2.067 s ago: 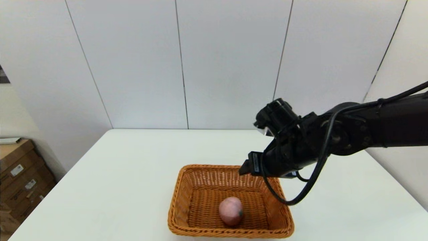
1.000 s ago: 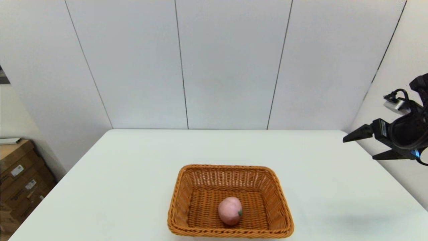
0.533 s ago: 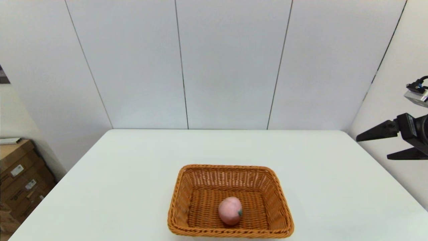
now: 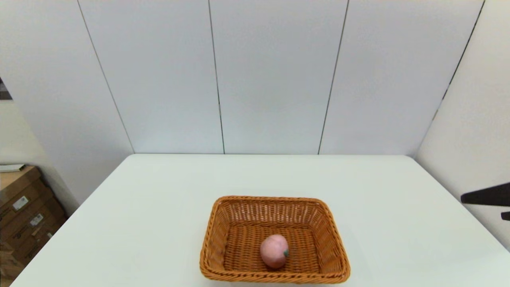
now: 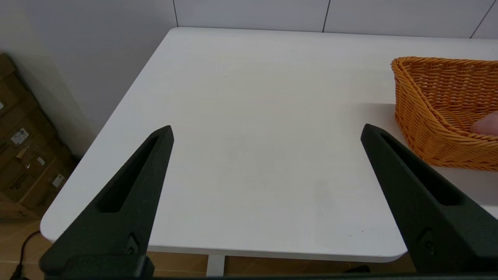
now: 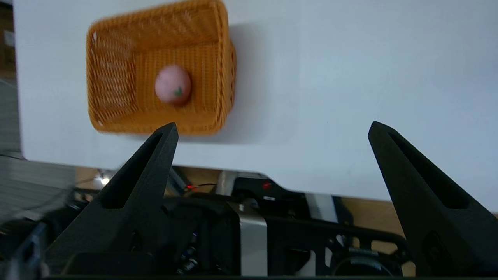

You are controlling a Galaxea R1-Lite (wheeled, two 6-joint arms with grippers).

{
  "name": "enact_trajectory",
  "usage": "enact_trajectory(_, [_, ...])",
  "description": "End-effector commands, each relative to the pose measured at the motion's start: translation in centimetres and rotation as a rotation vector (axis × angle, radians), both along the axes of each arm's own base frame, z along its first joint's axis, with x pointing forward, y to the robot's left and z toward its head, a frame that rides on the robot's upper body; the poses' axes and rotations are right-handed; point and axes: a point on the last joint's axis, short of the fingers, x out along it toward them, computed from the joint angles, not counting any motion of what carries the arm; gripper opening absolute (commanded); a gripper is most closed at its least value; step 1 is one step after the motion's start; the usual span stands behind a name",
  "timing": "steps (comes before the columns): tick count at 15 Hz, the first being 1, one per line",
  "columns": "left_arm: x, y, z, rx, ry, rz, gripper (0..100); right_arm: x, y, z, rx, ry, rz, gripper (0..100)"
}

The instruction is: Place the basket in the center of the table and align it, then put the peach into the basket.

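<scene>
1. Peach (image 4: 274, 250): small, round and pale pink, with a tiny green stem nub on its side. It lies on the floor of the basket (image 4: 275, 275), a little toward the near wall, touching neither side wall.
2. Its nub points toward my right and slightly toward me in the head view. The fruit is nearly round, so I cannot tell a long axis for it.
3. My basket is an orange-brown woven wicker tray with flared sides and a braided rim, far larger than the peach. Its long axis runs left to right across the table (image 4: 159, 207), and its walls lie square to the table edges. It sits midway between the left and right edges, toward the near edge.
4. Count: 1 peach, 1 basket, 1 table, and 2 grippers of mine.
5. My right gripper (image 6: 272, 128) hangs above the table with its fingers spread wide and holding nothing. From there I look down on the basket and the peach, which are well apart from it. In the head view only its dark finger (image 4: 486, 197) shows, at the right edge.
6. My left gripper (image 5: 266, 132) hovers in front of the table's near edge, facing the bare left part of the table, fingers spread wide and holding nothing, with the basket off to one side.
7. Stacked cardboard boxes (image 4: 24, 211) stand on the floor beyond the table's left edge.
</scene>
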Motion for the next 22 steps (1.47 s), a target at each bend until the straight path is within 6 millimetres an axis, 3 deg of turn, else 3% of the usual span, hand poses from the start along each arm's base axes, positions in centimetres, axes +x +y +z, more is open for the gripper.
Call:
enact_trajectory(1, [0.0,0.0,0.0,-0.001,0.0,0.001,100,-11.5,1.1,-2.8,-0.019,-0.249,-0.011,100])
enact_trajectory(3, [0.0,0.0,0.0,-0.001,0.0,0.001,100,-13.1,0.7,-5.3,-0.115,-0.429,-0.132,100])
enact_trajectory(7, [0.0,0.0,0.0,-0.001,0.0,0.001,100,-13.4,0.4,-9.9,-0.199,-0.779,-0.217,100])
enact_trajectory(10, [0.0,0.0,0.0,-0.001,-0.002,0.001,100,-13.4,0.4,-12.5,-0.238,-0.775,-0.231,100])
enact_trajectory(13, [0.0,0.0,0.0,-0.001,0.0,0.001,100,-13.2,0.4,-13.8,-0.277,-0.762,-0.213,100])
enact_trajectory(17, [0.0,0.0,0.0,-0.001,0.0,0.001,100,-15.3,0.5,-17.5,-0.355,-0.77,-0.155,100])
enact_trajectory(22, [0.0,0.0,0.0,-0.001,0.0,0.001,100,-14.8,0.5,-18.8,-0.4,-0.73,-0.149,100])
